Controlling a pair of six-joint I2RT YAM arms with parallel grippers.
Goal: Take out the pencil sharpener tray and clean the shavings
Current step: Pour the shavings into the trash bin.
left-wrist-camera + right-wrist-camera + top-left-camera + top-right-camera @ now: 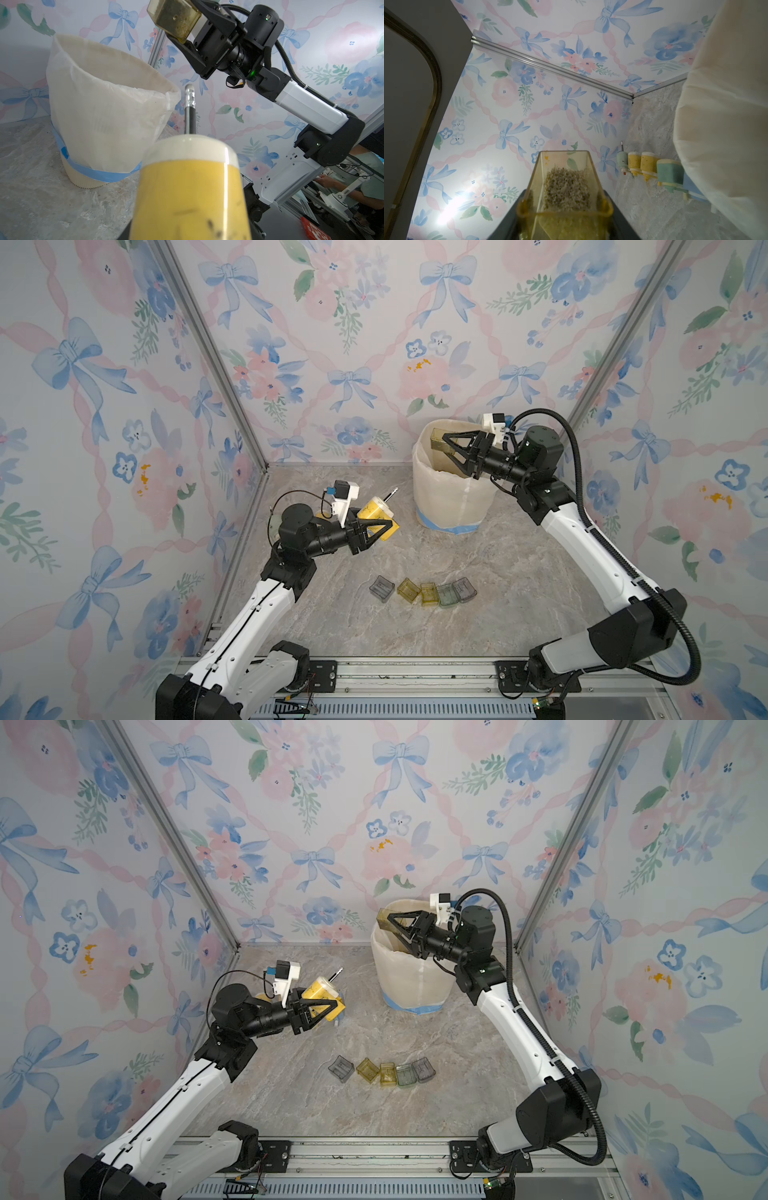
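Note:
My left gripper (pixel 384 526) is shut on a yellow pencil sharpener (pixel 376 512) with a white cap, held tilted above the table. A black pencil (pixel 190 112) sticks out of its top. In the left wrist view the sharpener (pixel 191 187) hides the fingers. My right gripper (pixel 446 443) is shut on a clear yellow tray (pixel 441 439) and holds it high at the rim of the bag-lined bin (pixel 449 497). In the right wrist view, brown shavings (pixel 566 187) lie inside the tray (pixel 564 166), which sits between the dark fingers (pixel 517 212).
Several empty clear trays (pixel 424 591), grey, yellow and green, lie in a row on the marble table towards the front. Several more sharpeners (pixel 652 168) stand in a row on the left side of the table. Blue tape (pixel 99 172) rings the bin's base.

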